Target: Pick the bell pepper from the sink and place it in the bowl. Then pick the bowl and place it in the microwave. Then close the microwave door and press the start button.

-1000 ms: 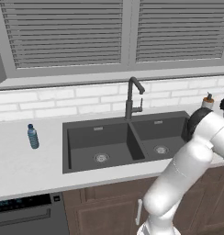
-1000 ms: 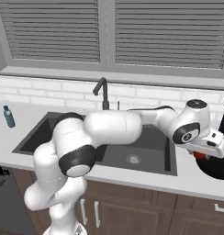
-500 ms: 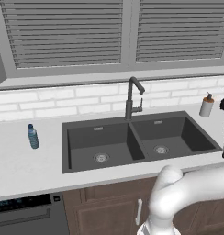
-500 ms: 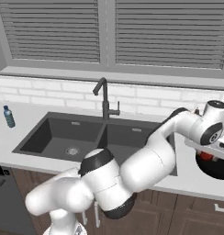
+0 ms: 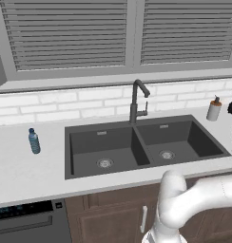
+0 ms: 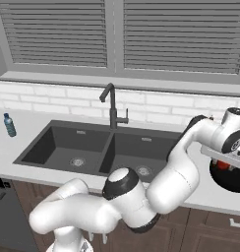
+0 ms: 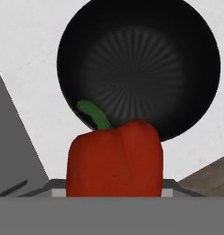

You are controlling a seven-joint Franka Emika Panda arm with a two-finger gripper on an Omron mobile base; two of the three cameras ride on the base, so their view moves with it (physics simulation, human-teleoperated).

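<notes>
**sinkwatcher:** Since the earlier frame the arm has swung further right of the sink (image 6: 63,147). From the left base camera the hand has slid off the right edge and you mostly get the elbow low in front of the cabinets. Both basins look bare apart from the drains.

**panda_fan:** Yep, the bell pepper (image 7: 114,158) is out of the sink and riding in the gripper (image 6: 229,158). Jaws are clamped about mid-width on its sides, stem pointing up and away in the hand camera.

**sinkwatcher:** And the bowl (image 7: 178,41)?

**panda_fan:** On the counter right of the sink. In the hand view the black bowl lies straight past the pepper along the gripper's line of sight, so the pepper hangs roughly over the near rim, not dead centre. I'd guess a small push further over the bowl, then lower and let go.

**sinkwatcher:** Any clearance worries?

**panda_fan:** Counter around the bowl looks open. The bowl sits near the counter's front edge with cabinet wood showing just past it. The soap dispenser (image 5: 214,110) is back by the wall, well apart. Main risk as I see it is dropping onto the rim and having the pepper roll out.
</notes>
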